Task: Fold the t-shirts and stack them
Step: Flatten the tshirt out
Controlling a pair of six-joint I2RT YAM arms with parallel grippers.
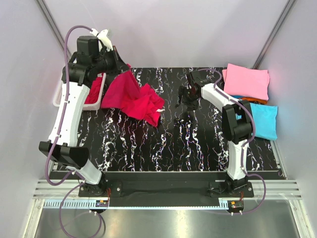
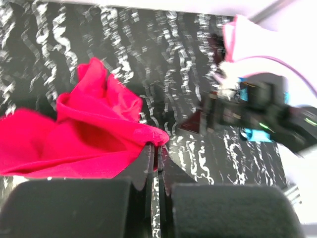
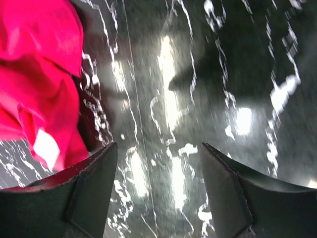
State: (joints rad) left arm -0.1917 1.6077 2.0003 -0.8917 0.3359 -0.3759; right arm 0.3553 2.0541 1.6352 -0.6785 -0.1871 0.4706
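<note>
Crumpled red t-shirt (image 1: 132, 96), unfolded, at the counter's (image 1: 148, 148) back left, my left tool (image 2: 155, 158) clamped on its edge. My right tool (image 3: 158, 163) hovers nearby, jaws apart. Another red shirt (image 1: 94, 89) waits in the basket (image 1: 58, 96). A pink shirt (image 1: 246, 82) and a turquoise shirt (image 1: 263, 120) lie folded, far right.

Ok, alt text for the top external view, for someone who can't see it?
The left arm holds a crimson t-shirt in shut jaws at the back left of a black marbled table, beside a white basket holding red cloth. The right arm hovers mid-table, jaws open and empty; a folded pink shirt and a turquoise shirt lie at the right.
</note>
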